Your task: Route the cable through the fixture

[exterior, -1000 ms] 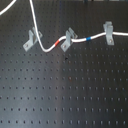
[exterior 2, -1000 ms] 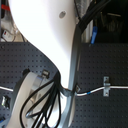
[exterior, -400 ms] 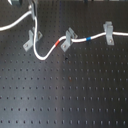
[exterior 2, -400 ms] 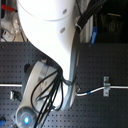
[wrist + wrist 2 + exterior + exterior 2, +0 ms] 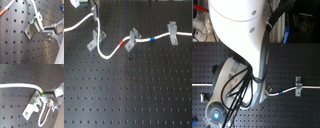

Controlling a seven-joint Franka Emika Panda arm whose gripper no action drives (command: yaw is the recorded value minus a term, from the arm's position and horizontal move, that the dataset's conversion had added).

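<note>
The white cable (image 5: pixel 111 54) comes in from the first exterior view's left, rises to my gripper (image 5: pixel 95 13), drops past the left fixture clip (image 5: pixel 96 40) and loops. Its red band (image 5: pixel 124 44) lies just before the middle clip (image 5: pixel 133 37). Its blue band (image 5: pixel 151 38) lies between the middle clip and the right clip (image 5: pixel 171 33). My gripper is shut on the cable just above the left clip. In the first wrist view the cable (image 5: pixel 35 8) meets that clip (image 5: pixel 32 27) beside my fingers (image 5: pixel 53 29). In the second wrist view the cable (image 5: pixel 20 85) ends at the clip (image 5: pixel 33 105).
The black perforated board (image 5: pixel 134 95) fills the first exterior view. In the second exterior view the white arm (image 5: pixel 242 35) and its black hoses (image 5: pixel 239 92) hide most of the board. The right clip (image 5: pixel 297 85) and the blue band (image 5: pixel 278 93) show there.
My gripper has carried the cable toward the first exterior view's left, over the left clip. The arm has swung lower and fills more of the second exterior view.
</note>
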